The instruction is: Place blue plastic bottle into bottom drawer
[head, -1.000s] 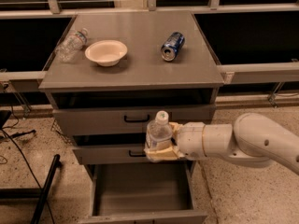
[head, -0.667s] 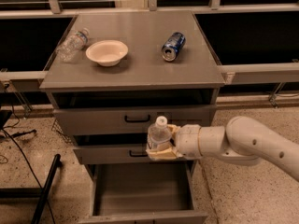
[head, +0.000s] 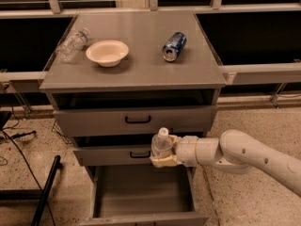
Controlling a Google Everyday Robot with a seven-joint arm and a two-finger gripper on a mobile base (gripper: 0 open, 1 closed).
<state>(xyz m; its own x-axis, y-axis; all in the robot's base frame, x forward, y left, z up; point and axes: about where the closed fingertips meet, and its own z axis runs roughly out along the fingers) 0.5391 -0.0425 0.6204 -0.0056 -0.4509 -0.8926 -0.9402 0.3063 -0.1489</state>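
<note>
My gripper [head: 163, 153] is shut on the blue plastic bottle [head: 162, 144], a clear bottle with a white cap, held upright. It hangs in front of the middle drawer, just above the back part of the open bottom drawer [head: 143, 192]. The bottom drawer is pulled out and shows a plain grey inside. The white arm reaches in from the right. The bottle's lower part is hidden by the fingers.
On the grey cabinet top [head: 141, 69] lie a dented clear bottle [head: 72, 44], a white bowl [head: 107, 52] and a blue soda can [head: 174, 46]. Two shallower drawers with black handles [head: 138, 120] sit above. A black bar [head: 45, 197] leans at the lower left.
The gripper with the bottle has moved slightly right and lower, closer over the open bottom drawer. The things on the cabinet top have not moved.
</note>
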